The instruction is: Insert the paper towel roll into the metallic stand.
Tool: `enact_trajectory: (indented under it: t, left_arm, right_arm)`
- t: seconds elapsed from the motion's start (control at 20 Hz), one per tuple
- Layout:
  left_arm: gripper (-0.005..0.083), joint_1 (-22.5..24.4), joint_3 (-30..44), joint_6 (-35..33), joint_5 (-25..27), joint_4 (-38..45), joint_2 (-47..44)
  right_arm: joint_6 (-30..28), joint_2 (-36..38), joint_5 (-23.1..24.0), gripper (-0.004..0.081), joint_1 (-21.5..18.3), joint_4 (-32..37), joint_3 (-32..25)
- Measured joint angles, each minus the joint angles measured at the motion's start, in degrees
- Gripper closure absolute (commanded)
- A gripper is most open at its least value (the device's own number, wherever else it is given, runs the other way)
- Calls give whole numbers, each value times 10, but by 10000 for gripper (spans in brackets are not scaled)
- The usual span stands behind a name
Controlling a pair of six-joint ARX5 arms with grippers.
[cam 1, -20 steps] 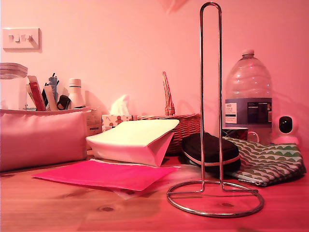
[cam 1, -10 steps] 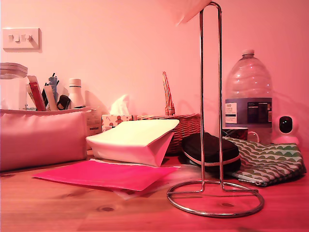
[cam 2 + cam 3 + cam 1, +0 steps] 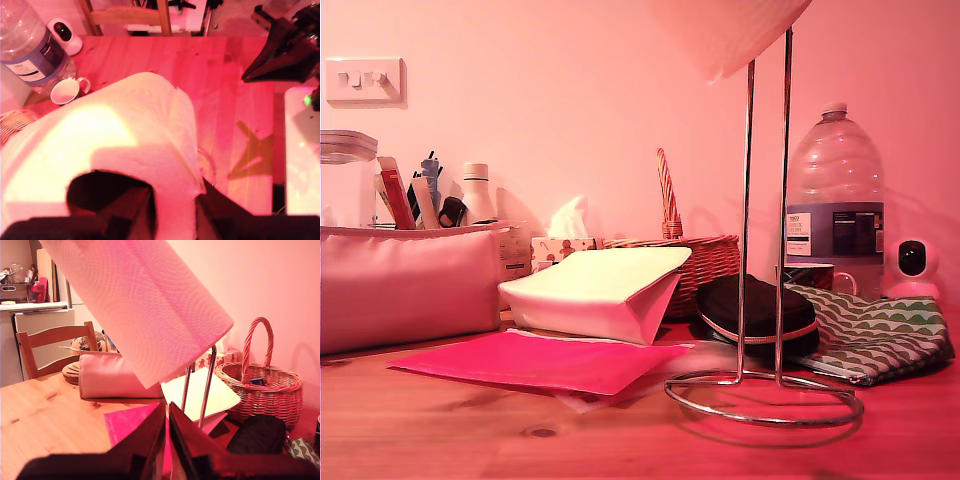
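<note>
Paper towel roll (image 3: 730, 35): held tilted over the metallic stand's (image 3: 764, 250) rod tops by my first gripper (image 3: 172, 200) (fingers clamped on it). Threading step under way; straightening judged needed next. My second gripper (image 3: 167, 440): fingers closed, empty.

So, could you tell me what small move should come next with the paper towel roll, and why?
I would probably tip the white embossed paper towel roll upright with my first gripper before lowering. It hangs tilted over the tall chrome wire stand, whose rods meet its lower end and lean slightly, so pushing down now might topple it.
</note>
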State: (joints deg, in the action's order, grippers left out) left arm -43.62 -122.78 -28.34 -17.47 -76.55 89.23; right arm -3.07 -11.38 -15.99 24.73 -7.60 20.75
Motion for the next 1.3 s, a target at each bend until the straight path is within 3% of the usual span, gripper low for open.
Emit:
enact_trajectory:
  t: [0.8,1.3]
  left_arm:
    - [798,0,0,6,25,-20,-37]
    - [798,0,0,-2,-32,-1,-36]
  right_arm:
    - [0,0,0,783,0,0,0]
    - [0,0,0,783,0,0,0]
